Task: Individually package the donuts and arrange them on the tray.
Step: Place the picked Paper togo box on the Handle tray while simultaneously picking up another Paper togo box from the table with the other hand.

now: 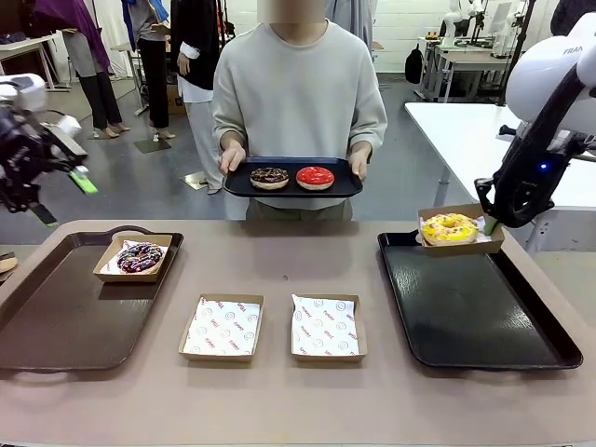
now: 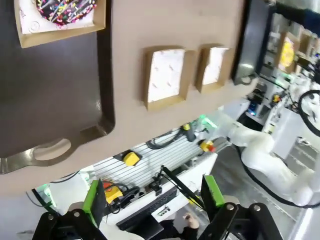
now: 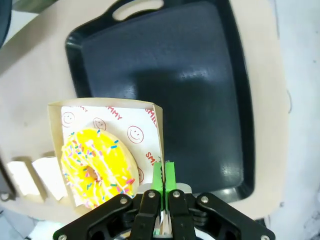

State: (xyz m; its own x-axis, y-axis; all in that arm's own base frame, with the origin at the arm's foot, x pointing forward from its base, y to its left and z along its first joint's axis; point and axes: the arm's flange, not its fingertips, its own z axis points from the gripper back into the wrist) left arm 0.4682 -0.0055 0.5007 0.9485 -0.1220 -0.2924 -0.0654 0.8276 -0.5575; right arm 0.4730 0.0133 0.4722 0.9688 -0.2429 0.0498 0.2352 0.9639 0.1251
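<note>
My right gripper (image 1: 489, 223) is shut on the side wall of a cardboard box (image 1: 461, 244) that holds the yellow donut (image 1: 450, 227). It holds the box over the far left corner of the black tray (image 1: 475, 307). In the right wrist view the green pads (image 3: 163, 180) pinch the box wall (image 3: 156, 131) beside the yellow donut (image 3: 97, 167). The purple-pink sprinkled donut (image 1: 140, 257) sits boxed on the brown tray (image 1: 65, 317). A person holds a small black tray (image 1: 292, 190) with the chocolate donut (image 1: 269, 177) and the red donut (image 1: 315, 176). My left gripper (image 1: 63, 197) hangs open at the far left, nothing in it.
Two empty paper-lined boxes (image 1: 222, 327) (image 1: 325, 327) lie side by side at the table's middle front. The left wrist view looks down on them (image 2: 165, 75) and the brown tray's handle (image 2: 50, 150). A white table (image 1: 484, 140) stands behind at right.
</note>
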